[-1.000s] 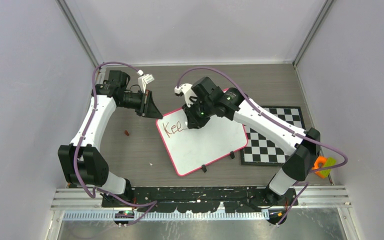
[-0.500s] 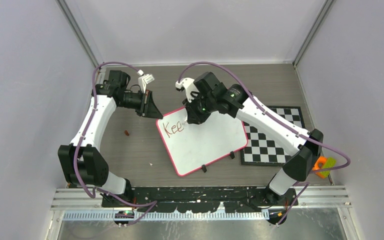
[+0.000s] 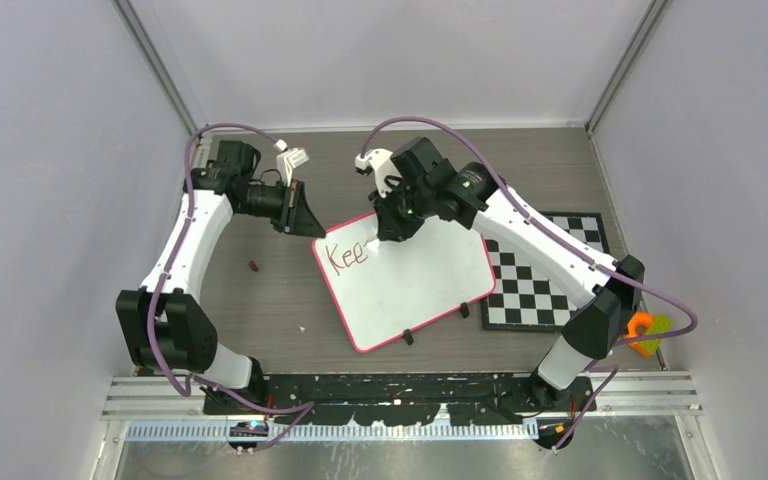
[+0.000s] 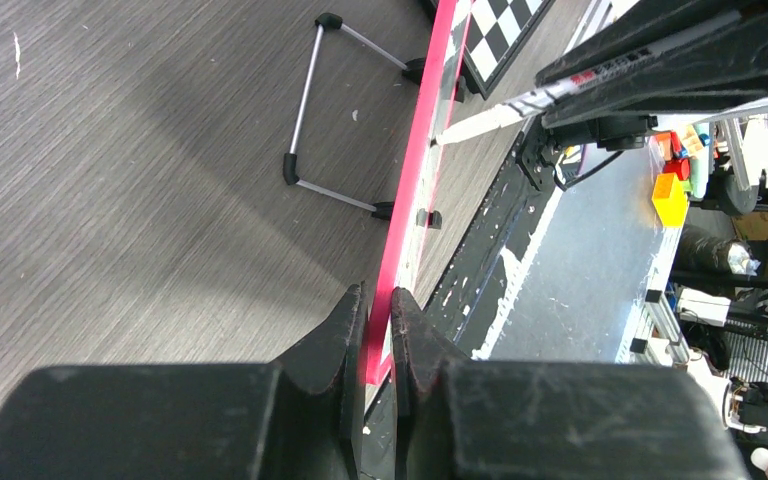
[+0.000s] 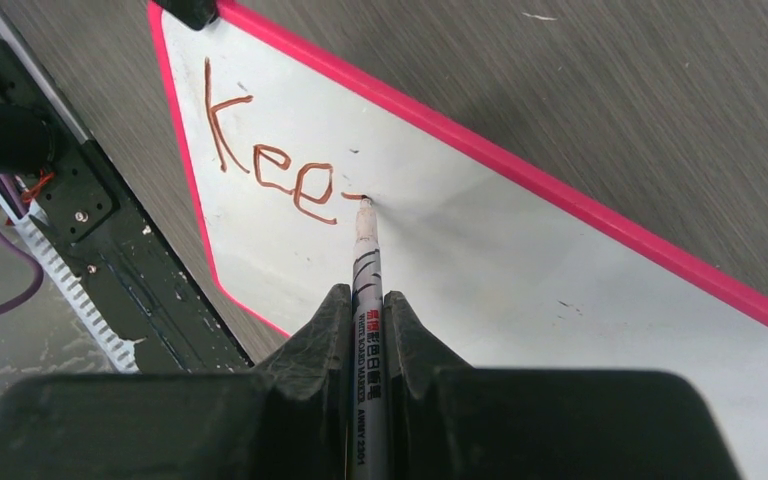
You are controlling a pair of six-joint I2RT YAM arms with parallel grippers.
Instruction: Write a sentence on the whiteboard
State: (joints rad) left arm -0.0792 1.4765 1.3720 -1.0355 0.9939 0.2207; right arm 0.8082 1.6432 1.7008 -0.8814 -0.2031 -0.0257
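Observation:
The whiteboard [image 3: 415, 280] with its red-pink rim lies tilted at the table's middle; it also shows in the right wrist view [image 5: 520, 250]. My left gripper [image 3: 307, 222] is shut on the board's far-left corner; in the left wrist view [image 4: 378, 300] the pink rim [image 4: 415, 170] sits between the jaws. My right gripper [image 3: 388, 232] is shut on a white marker [image 5: 367, 275]. The marker's tip touches the board just right of the brownish-red letters "Kee" [image 5: 265, 160] of the sentence [image 3: 345, 256], at the end of a short stroke.
A black-and-white checkered board [image 3: 550, 270] lies right of the whiteboard, partly under the right arm. A small red-brown cap [image 3: 253, 265] lies on the wood table left of the board. An orange and yellow object [image 3: 648, 332] sits by the right arm's base.
My right gripper and marker have shifted slightly toward the far side. A short stroke now follows "Kee". The left arm has not moved.

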